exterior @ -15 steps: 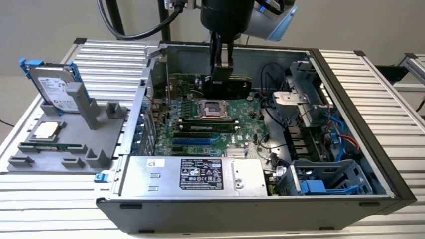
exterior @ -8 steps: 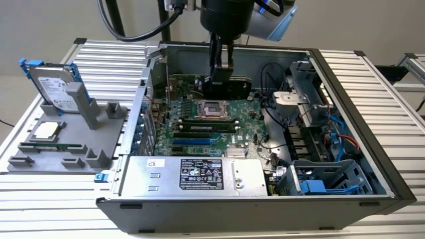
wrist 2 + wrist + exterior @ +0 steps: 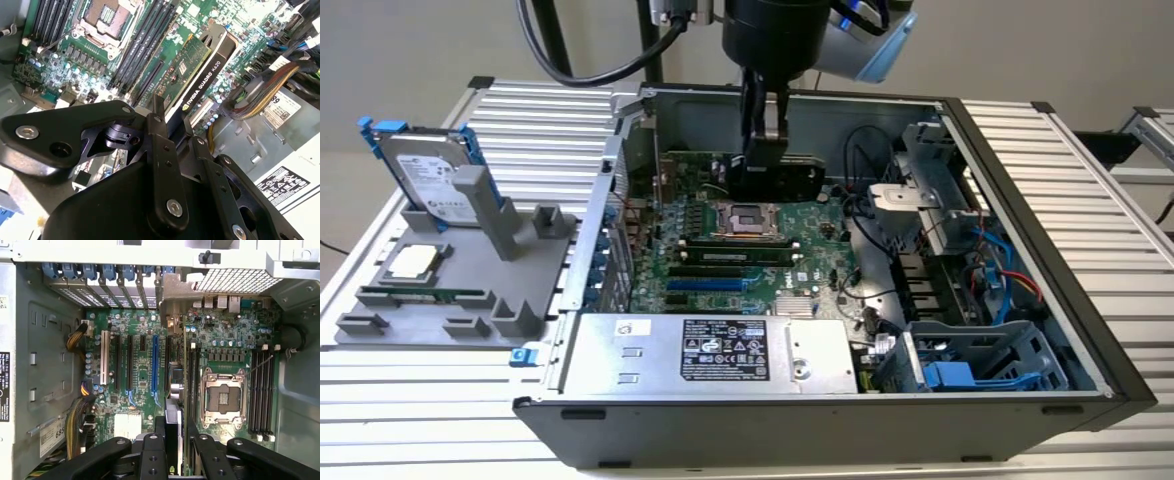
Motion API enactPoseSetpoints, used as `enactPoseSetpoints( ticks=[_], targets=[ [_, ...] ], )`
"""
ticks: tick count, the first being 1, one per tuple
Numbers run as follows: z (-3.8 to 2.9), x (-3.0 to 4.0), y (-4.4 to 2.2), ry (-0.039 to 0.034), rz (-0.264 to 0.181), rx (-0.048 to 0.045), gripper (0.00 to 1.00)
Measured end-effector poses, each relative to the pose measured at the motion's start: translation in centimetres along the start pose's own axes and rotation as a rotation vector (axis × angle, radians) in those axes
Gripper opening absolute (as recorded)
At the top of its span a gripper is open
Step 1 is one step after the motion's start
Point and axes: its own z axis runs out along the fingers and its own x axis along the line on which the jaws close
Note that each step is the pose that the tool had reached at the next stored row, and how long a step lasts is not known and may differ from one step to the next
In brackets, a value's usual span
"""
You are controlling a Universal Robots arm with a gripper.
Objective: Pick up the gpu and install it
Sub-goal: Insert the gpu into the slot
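Claw (image 3: 767, 158) in the exterior view clamps one gpu (image 3: 785, 185) on edge above the motherboard (image 3: 720, 272) inside the open case (image 3: 1067, 300), probably so its connector meets a slot. In the second wrist view, two fingers (image 3: 159, 140) pinch it. In the first wrist view, it runs parallel to the one blue slot (image 3: 154, 365).

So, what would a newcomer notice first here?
First the open computer case in the middle of the exterior view, its green motherboard exposed. Above it the gripper is shut on the gpu, held on edge near the empty CPU socket. At the exterior view's left, a hard drive with blue rails stands in a grey holder.
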Motion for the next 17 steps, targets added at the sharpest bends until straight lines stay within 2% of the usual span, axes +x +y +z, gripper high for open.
enactPoseSetpoints(
  ticks=[17],
  targets=[
    [0.41,0.00,-0.01,0.0041,0.000,0.0000,0.00]
  ],
)
